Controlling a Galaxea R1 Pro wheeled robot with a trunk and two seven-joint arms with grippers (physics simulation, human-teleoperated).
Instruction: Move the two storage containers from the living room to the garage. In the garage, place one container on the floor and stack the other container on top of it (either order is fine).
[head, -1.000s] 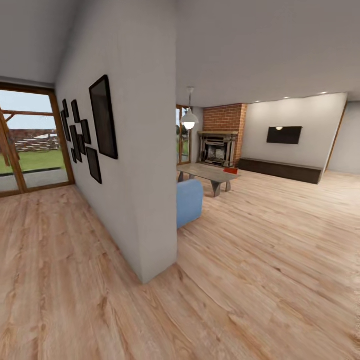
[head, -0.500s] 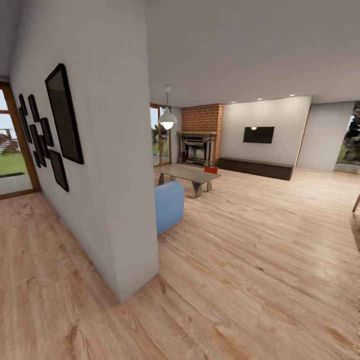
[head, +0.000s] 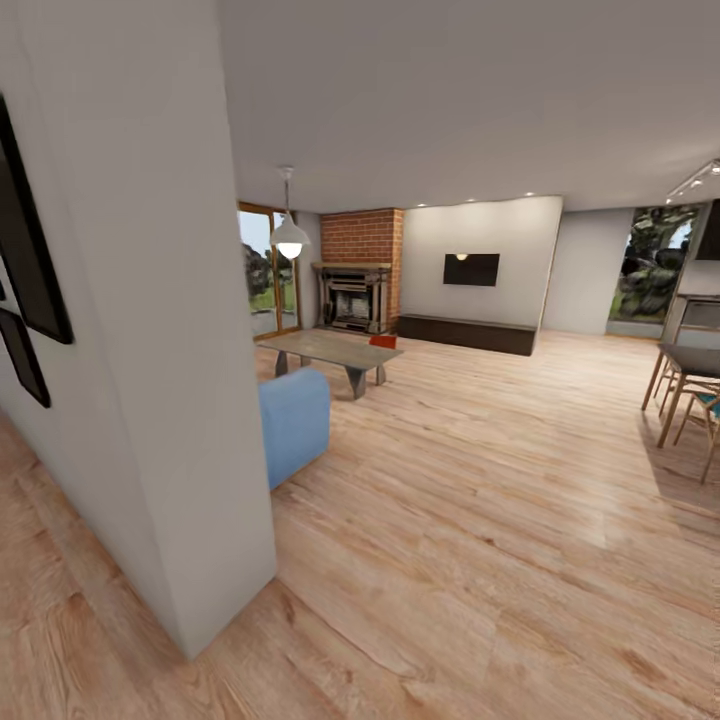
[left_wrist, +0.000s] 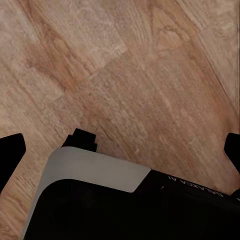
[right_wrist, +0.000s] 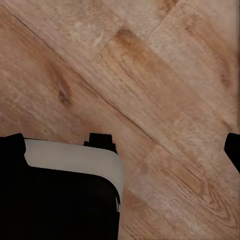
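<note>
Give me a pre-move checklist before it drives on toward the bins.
1. Target seen: ok, one red bin by the table ahead.
2. Second bin located: cannot tell.
3. Wall corner clearance on its left: not ok, very close.
4. Sofa off the path: ok, it sits left of the open wood floor.
5. Left gripper empty: ok, fingers apart, just floor between.
6. Right gripper empty: ok, same.

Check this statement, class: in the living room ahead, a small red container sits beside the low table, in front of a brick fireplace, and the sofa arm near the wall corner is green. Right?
Not quite. The sofa arm is blue, not green, as the head view shows. The rest stands: the red container sits beside the low table, in front of the brick fireplace.
</note>
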